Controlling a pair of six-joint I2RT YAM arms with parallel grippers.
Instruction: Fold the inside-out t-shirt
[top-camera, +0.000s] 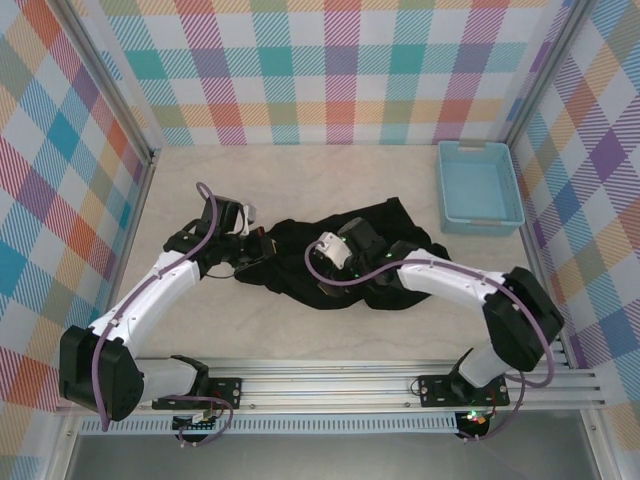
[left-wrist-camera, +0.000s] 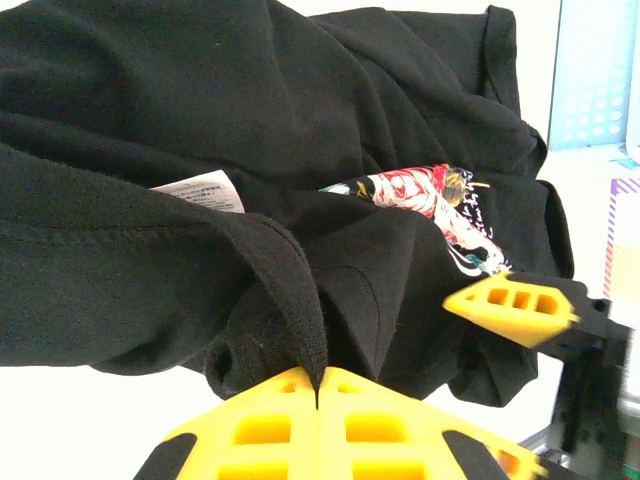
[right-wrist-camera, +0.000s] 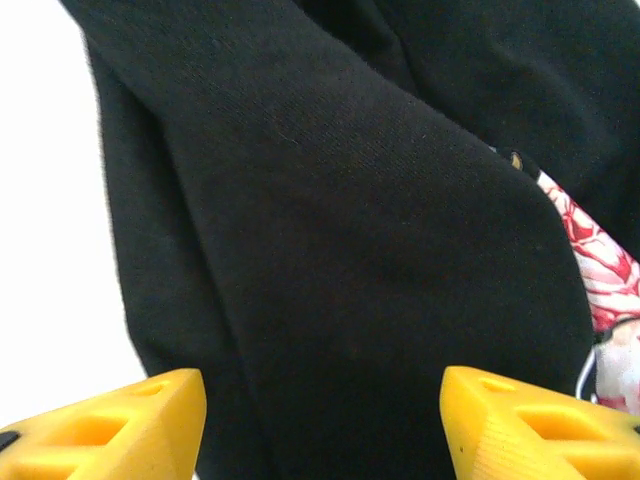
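The inside-out t-shirt (top-camera: 335, 262) lies crumpled in a black heap at mid-table. A white label (left-wrist-camera: 205, 190) and a red-and-white print (left-wrist-camera: 430, 198) peek from its folds. My left gripper (left-wrist-camera: 318, 385) is at the heap's left end (top-camera: 262, 246), its yellow fingers shut on a thin fold of the shirt's edge. My right gripper (right-wrist-camera: 322, 425) stands open over the middle of the heap (top-camera: 324, 260), one yellow finger on each side of a thick black fold (right-wrist-camera: 350, 250), not pinching it. One of its fingers (left-wrist-camera: 510, 308) is in the left wrist view.
A light-blue basket (top-camera: 478, 186) sits at the back right of the table. Bare pale tabletop (top-camera: 300, 180) lies behind, in front of and to the left of the shirt. Plaid walls enclose the sides and back.
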